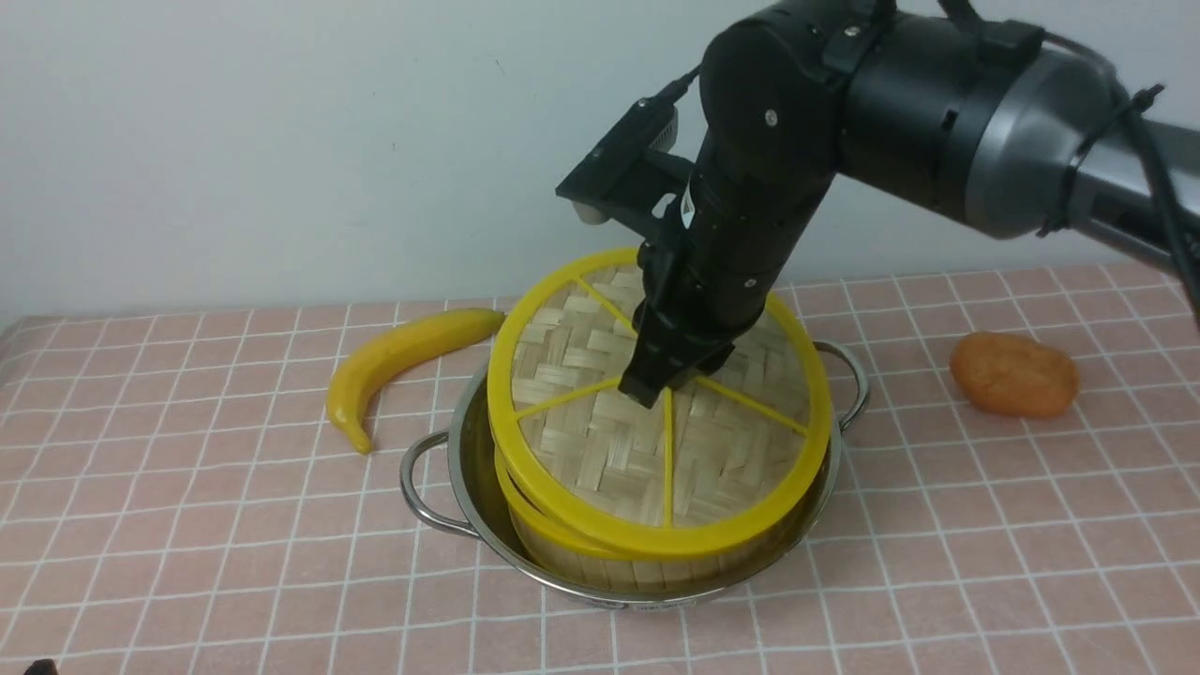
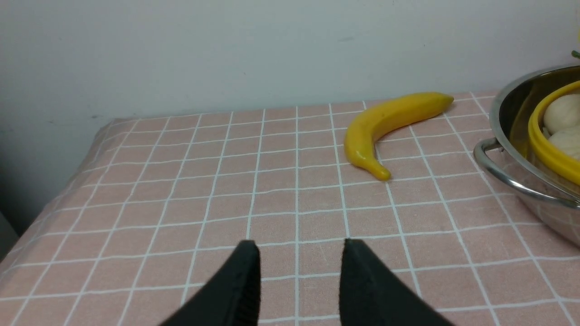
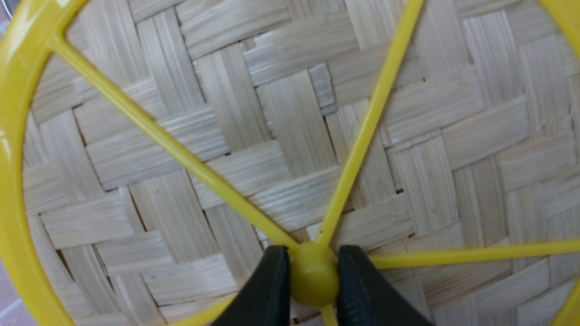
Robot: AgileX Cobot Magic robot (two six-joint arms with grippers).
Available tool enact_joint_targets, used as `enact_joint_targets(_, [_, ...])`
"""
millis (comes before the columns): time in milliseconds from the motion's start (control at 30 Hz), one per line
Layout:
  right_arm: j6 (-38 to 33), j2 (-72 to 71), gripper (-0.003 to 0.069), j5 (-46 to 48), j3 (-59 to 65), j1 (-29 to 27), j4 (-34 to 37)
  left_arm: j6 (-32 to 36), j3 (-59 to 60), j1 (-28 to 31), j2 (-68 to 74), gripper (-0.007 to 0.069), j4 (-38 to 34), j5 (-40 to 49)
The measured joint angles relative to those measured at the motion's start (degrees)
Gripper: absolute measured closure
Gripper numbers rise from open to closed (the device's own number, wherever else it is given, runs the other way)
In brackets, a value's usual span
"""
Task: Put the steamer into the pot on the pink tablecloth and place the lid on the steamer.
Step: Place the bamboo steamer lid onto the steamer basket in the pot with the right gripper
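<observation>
The shiny pot (image 1: 466,441) stands on the pink tablecloth (image 1: 187,525) with the steamer (image 1: 562,548) inside it. Above the steamer the woven lid (image 1: 600,441) hangs tilted, its near edge low over the steamer's yellow rim. My right gripper (image 1: 670,380) is shut on the lid's yellow centre hub (image 3: 313,276), one finger on each side. In the left wrist view my left gripper (image 2: 299,249) is open over bare cloth, well away from the pot (image 2: 507,136). White buns (image 2: 562,113) lie in the steamer (image 2: 543,149).
A yellow banana (image 1: 394,361) lies on the cloth just left of the pot. An orange-brown lump (image 1: 1014,373) sits to the pot's right. A pale wall closes off the back, and the cloth's left edge (image 2: 68,181) drops away.
</observation>
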Motion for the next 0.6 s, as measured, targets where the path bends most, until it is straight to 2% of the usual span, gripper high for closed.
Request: enact_joint_targets(600, [-2.61,0.0,0.051,-0.04,0.02,0.0,-0.81,0.0,0.0,0.0,0.0,0.0382,0.0,0.0])
